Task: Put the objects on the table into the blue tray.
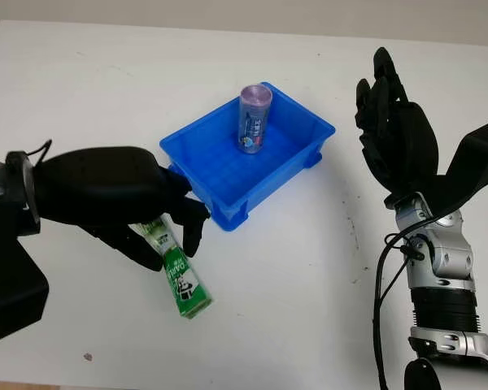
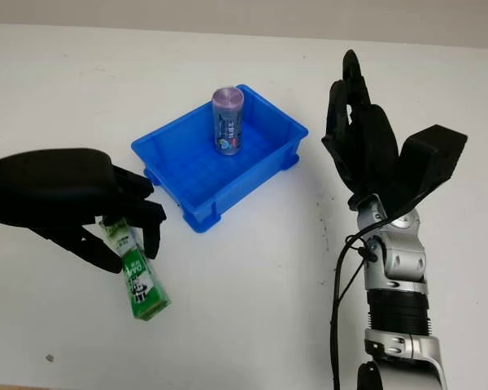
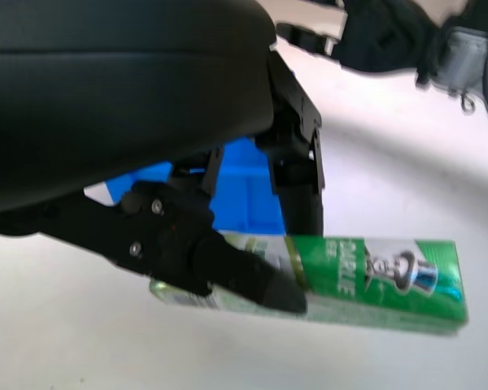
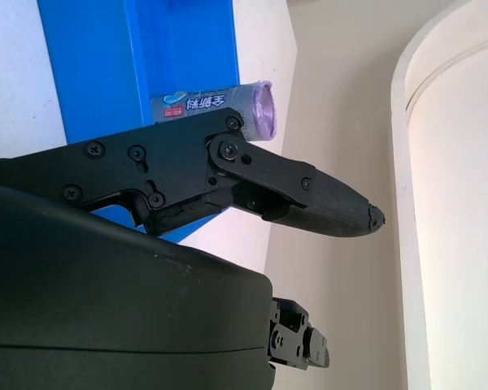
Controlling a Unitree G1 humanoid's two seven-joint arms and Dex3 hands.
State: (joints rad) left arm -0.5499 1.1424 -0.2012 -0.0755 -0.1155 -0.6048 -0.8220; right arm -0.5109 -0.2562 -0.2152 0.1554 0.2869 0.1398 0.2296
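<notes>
While gripped at its upper end by the curled left hand (image 1: 138,215) just in front of the blue tray (image 1: 220,166), green toothpaste box (image 1: 179,276) slanting down toward the white table (image 1: 293,301), free end nearest the robot. Purple-capped tube (image 1: 253,119) standing inside the tray. Right hand (image 1: 394,130) open, raised at right.

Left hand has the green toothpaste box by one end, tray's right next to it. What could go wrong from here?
1. The left hand pinches the green toothpaste box near one end, most of it hanging out past the fingers; it could pivot or slip during the carry.
2. The purple roll already in the blue tray may get knocked by the long box when it is dropped in.
3. The box's free end could catch the tray's near wall if carried low.

The right hand, open, is raised right of the tray.
</notes>
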